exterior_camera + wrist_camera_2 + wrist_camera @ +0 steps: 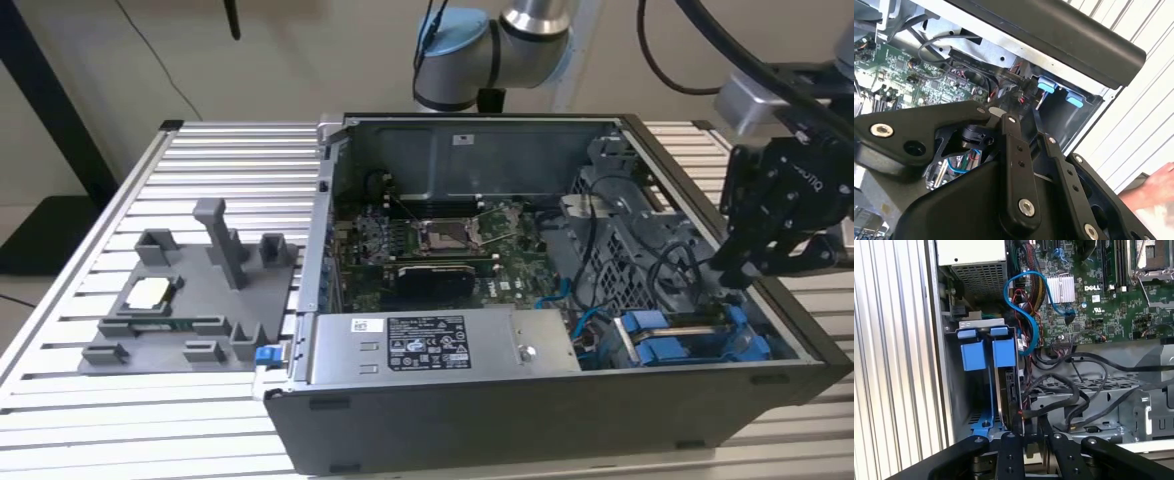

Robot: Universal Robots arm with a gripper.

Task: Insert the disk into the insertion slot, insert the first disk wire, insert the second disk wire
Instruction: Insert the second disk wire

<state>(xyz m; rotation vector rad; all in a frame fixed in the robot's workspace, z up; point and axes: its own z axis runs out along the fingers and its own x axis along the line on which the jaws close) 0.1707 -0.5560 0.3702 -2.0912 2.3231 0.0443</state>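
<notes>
Found disk (1005, 375) standing on edge inside insertion slot (954, 390), bright blue plastic carrier tabs at the open end, grey wall close alongside. Noted glossy blue cable (1026, 273) and black wires (1114, 365) looping just beside. Located tool (738, 268), matte black, above rim of dark case (534, 420) at the exterior view's right; cannot tell whether open or closed. Logged white printed label on silver box (427, 345), print not read. Recorded ribbed metal counter (227, 160) under case.

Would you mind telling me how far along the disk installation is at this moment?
Done: the disk looks seated edge-on in the slot, beside the blue tabs. In hand: the claw hangs at the disk's end among black wires. Left: I cannot tell that either wire is plugged in.
</notes>
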